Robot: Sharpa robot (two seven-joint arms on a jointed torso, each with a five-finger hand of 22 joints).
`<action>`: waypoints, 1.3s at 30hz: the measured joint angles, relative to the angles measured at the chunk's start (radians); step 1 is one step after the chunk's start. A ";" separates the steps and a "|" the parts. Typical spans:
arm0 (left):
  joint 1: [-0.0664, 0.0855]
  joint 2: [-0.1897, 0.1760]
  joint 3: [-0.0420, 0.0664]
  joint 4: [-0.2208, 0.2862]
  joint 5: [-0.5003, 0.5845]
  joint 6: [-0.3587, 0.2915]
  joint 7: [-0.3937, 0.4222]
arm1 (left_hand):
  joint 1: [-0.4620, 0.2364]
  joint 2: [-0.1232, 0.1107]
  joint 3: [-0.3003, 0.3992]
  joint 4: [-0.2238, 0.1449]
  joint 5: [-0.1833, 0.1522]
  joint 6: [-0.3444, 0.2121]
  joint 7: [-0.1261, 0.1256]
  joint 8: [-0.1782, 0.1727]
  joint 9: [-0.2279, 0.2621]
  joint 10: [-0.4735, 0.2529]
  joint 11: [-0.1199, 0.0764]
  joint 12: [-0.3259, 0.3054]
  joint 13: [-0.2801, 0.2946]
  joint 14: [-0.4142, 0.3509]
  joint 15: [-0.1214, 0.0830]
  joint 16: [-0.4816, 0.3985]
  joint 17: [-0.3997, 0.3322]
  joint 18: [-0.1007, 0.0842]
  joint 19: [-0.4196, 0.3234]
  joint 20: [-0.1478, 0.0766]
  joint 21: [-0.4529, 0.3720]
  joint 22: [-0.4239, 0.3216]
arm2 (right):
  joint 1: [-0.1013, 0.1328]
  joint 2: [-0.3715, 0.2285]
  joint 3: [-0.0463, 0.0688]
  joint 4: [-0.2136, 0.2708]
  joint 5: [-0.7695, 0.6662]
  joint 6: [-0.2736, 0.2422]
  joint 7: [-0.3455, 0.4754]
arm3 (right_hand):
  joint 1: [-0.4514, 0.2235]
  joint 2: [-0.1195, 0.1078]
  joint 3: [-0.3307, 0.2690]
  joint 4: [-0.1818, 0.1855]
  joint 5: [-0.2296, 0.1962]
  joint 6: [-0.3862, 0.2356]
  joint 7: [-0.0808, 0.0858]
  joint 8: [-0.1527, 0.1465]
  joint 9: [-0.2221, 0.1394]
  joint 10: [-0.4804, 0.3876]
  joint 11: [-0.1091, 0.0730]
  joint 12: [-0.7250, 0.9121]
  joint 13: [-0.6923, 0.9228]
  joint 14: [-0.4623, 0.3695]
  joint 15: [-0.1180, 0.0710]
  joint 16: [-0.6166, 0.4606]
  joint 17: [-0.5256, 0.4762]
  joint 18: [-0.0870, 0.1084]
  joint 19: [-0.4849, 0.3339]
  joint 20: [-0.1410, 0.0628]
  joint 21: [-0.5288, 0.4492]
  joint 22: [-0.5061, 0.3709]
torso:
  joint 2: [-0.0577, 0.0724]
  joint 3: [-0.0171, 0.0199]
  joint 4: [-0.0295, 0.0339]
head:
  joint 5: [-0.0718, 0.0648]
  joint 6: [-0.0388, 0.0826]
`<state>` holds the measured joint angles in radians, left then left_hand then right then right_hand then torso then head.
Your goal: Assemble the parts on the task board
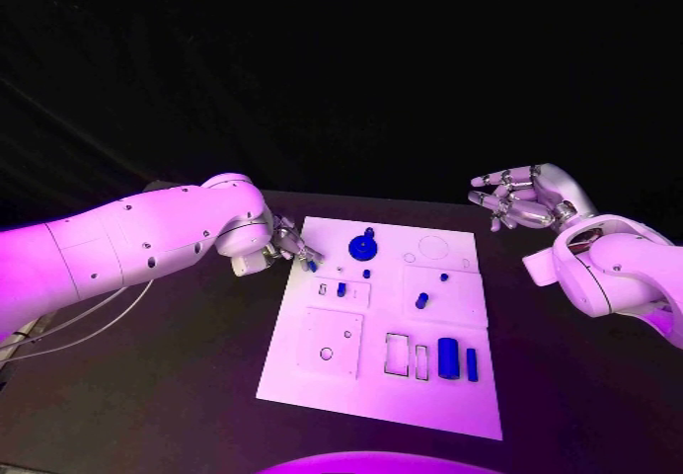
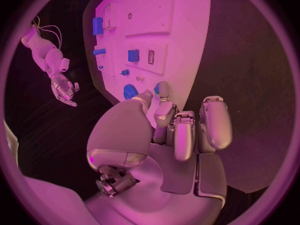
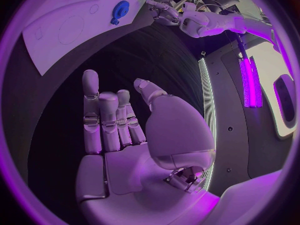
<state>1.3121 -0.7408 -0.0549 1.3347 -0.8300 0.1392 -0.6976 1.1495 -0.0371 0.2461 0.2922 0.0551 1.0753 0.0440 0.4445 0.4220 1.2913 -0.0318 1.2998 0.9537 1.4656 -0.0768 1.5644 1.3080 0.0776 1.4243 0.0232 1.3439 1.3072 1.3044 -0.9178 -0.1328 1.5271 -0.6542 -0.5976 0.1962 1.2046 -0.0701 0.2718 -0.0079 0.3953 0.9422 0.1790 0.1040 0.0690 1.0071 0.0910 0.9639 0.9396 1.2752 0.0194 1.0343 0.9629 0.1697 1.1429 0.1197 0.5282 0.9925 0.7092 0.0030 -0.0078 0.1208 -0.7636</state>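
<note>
The white task board (image 1: 321, 380) lies mid-table with several blue parts on it: a round disc (image 1: 364, 247), small pegs (image 1: 422, 299) and long bars (image 1: 448, 355). My left hand (image 1: 282, 242) is at the board's far left edge, beside the disc. It pinches a small blue part (image 2: 161, 89) between thumb and a fingertip; that part (image 1: 312, 265) is just over the board's edge. In the left wrist view the hand (image 2: 169, 135) is beside the disc (image 2: 130, 91). My right hand (image 1: 519, 197) is raised off the board's far right corner, fingers apart and empty, as its own wrist view (image 3: 125, 130) shows.
The board has empty cut-outs: a circle outline (image 1: 434, 247), a square plate with a hole (image 1: 331, 341) and narrow slots (image 1: 397, 354). Black table (image 1: 157, 395) surrounds the board on all sides. Cables (image 1: 71, 326) hang under my left arm.
</note>
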 measured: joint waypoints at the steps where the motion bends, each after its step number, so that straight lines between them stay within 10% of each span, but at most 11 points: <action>1: 0.000 0.002 0.000 -0.002 0.000 0.000 0.000 | 0.000 0.000 0.000 0.000 0.000 0.000 0.000 0.000 0.000 0.000 0.000 0.000 0.000 0.001 -0.001 0.000 0.000 0.000 0.000 0.000 0.000 0.001 | 0.000 0.000 0.000 0.000 0.000 0.000 0.000 | 0.000 0.000 0.000 0.000 0.000 0.000 0.000 0.000 0.000 0.000 0.000 0.000 0.000 0.000 0.000 0.000 0.000 0.000 0.000 0.000 0.000 0.000 | 0.000 -0.0001 0.0000 | 0.000 0.000; 39: 0.000 0.016 -0.002 -0.025 -0.012 0.038 0.000 | -0.007 -0.006 0.026 -0.001 0.000 0.004 -0.004 0.012 0.004 0.011 -0.003 0.005 0.018 0.000 -0.007 0.000 0.000 0.000 0.004 -0.004 0.012 0.000 | 0.000 0.000 0.000 0.005 0.001 0.002 0.001 | 0.000 0.000 0.000 0.000 0.000 0.000 0.000 0.004 0.000 -0.006 0.001 0.000 -0.002 0.000 0.000 0.000 0.000 0.000 0.000 0.000 0.000 -0.001 | 0.000 -0.0001 0.0002 | -0.003 -0.002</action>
<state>1.3118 -0.7253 -0.0571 1.3101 -0.8423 0.1775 -0.6979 1.1430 -0.0435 0.2721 0.2910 0.0551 1.0789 0.0405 0.4568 0.4256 1.3020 -0.0352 1.3052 0.9716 1.4657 -0.0839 1.5644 1.3075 0.0775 1.4279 0.0196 1.3555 1.3077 1.3045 -0.9178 -0.1329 1.5320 -0.6528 -0.5960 0.1968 1.2046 -0.0701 0.2719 -0.0080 0.3950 0.9422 0.1789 0.1080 0.0688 1.0011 0.0920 0.9639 0.9379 1.2753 0.0195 1.0343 0.9630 0.1697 1.1429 0.1198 0.5282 0.9918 0.7089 0.0029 -0.0076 0.1181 -0.7658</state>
